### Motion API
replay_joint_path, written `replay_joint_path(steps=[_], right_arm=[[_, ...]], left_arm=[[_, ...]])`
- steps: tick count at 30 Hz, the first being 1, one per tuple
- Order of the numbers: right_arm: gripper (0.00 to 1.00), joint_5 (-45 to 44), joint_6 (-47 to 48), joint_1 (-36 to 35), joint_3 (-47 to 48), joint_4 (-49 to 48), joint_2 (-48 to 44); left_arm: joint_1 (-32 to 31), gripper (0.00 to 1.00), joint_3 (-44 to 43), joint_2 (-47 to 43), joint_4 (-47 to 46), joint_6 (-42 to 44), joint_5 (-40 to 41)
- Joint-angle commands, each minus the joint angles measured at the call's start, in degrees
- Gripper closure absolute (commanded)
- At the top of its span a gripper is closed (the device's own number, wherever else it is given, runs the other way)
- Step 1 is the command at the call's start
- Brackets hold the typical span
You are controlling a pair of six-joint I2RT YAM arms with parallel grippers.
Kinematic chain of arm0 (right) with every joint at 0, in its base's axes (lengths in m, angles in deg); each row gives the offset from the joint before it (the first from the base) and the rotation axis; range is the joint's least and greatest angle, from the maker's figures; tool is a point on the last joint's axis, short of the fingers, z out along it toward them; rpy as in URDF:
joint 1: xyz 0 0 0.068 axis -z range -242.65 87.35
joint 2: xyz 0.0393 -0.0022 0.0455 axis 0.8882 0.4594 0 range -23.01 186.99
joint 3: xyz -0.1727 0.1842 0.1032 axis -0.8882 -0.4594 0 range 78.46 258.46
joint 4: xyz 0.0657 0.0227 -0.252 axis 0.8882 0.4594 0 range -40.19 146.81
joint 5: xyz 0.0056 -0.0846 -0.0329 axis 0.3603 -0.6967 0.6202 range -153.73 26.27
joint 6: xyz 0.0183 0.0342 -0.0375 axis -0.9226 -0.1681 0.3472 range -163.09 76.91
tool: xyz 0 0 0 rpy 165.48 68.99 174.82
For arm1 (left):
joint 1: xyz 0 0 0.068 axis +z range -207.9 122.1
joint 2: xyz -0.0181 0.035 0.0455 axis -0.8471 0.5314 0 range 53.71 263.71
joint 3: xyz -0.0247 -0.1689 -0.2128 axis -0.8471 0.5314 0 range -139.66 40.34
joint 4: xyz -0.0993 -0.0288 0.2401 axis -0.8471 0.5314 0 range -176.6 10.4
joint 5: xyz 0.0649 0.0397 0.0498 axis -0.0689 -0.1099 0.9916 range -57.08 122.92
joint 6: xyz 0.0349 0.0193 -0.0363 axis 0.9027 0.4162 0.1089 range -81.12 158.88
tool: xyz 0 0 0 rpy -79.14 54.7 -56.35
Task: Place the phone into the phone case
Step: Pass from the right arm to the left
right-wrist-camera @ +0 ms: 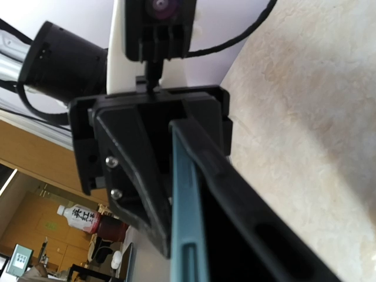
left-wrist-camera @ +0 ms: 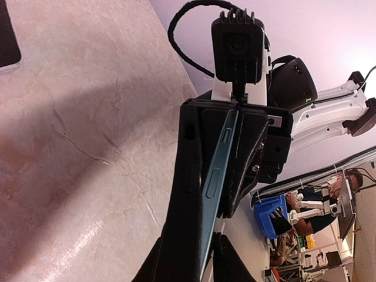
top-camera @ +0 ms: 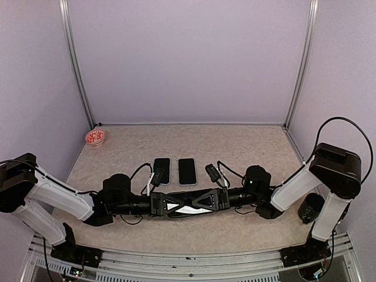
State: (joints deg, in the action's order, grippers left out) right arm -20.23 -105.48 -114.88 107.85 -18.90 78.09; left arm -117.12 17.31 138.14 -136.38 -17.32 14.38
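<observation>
Top view evenly lit, soft overhead light — faint shadows on worktop [top-camera: 247, 147]. Left wrist: broad dark shadow over worktop, phone [left-wrist-camera: 217, 176] edge sharp, background washed out. Right wrist — close parts blurred.

Phone [top-camera: 187, 207] between two facing jaws

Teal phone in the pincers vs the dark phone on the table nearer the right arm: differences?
Teal phone is clamped between left pincer and right pincer; dark phone lies loose on the table. Teal phone runs crosswise, a black case against it; dark phone points away from the arms. Both are slim slabs.
</observation>
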Motion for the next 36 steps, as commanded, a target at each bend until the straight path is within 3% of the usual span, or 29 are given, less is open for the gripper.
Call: replay_joint_path(steps=[1,15,36], right_arm=[[0.98,-5.7,1.2,0.2,1.2,6.0,0.0],[0.71,-6.2,4.9,0.2,3.5,17.1,-5.4],[0.58,-14.3,17.5,1.4,4.9,47.8,-20.5]], left_arm=[[-2.2,0.86,-1.7,-0.3,-10.7,0.2,-6.4],[-2.3,0.96,-0.5,0.1,-14.5,-1.5,-7.6],[-2.2,1.00,0.2,-2.1,-11.8,0.1,-6.6]])
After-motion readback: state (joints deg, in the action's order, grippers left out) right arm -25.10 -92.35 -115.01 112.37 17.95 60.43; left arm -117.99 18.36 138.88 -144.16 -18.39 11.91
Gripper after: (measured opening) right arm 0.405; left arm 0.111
